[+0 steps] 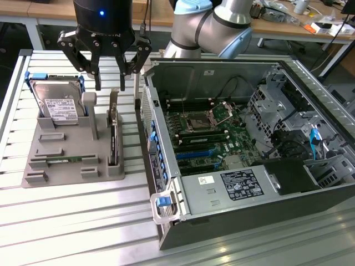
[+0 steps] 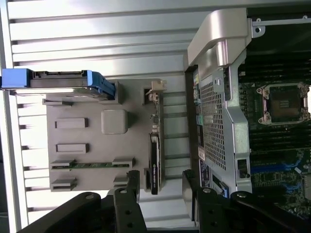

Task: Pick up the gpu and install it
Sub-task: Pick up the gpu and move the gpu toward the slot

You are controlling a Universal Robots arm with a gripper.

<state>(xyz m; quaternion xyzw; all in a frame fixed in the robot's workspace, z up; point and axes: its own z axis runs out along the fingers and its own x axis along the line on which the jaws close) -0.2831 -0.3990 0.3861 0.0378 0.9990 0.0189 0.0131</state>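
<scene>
Gpu [image 1: 113,136] standing on edge in the grey holder tray [image 1: 66,166], jaws just above it.
Seen edge-on, the dark card with its silver end bracket sits in the tray's slot nearest the open computer case [image 1: 244,144]. The jaws are part-open and hold nothing. A hard drive [image 1: 58,105] stands at the tray's opposite side, on a slatted metal surface [image 1: 72,221].

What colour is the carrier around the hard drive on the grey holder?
Blue. The carrier shows best in the wrist view.

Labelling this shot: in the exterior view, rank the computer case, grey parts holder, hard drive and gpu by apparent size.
1. computer case
2. grey parts holder
3. hard drive
4. gpu, unsure: it stands edge-on, showing only its narrow side.
</scene>
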